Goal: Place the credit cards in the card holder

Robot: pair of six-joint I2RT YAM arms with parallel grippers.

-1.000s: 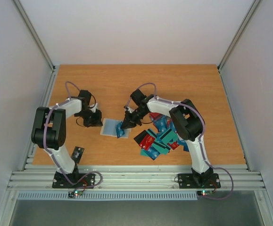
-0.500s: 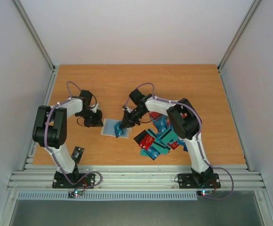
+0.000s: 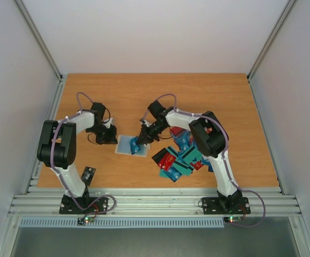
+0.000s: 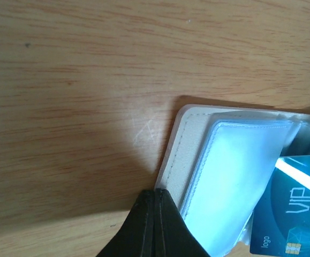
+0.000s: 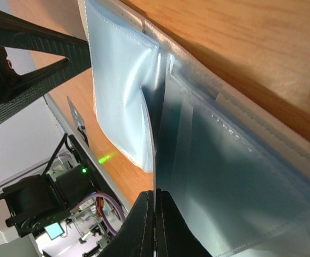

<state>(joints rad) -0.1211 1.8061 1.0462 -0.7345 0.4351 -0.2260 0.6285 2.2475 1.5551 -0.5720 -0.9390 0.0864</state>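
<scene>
Right gripper [image 3: 142, 140] has edged slightly left, pinching a teal card [image 4: 288, 214] edge-on, with the card holder [image 4: 179, 144] sleeve just ahead. Left gripper [image 4: 155, 206], closed, rests against its edge.

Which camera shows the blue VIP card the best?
The left wrist view: the card is close, its VIP print and chip clear. The top view shows only a tiny blue patch at the right gripper. The right wrist view shows just a thin edge between its fingers.
</scene>
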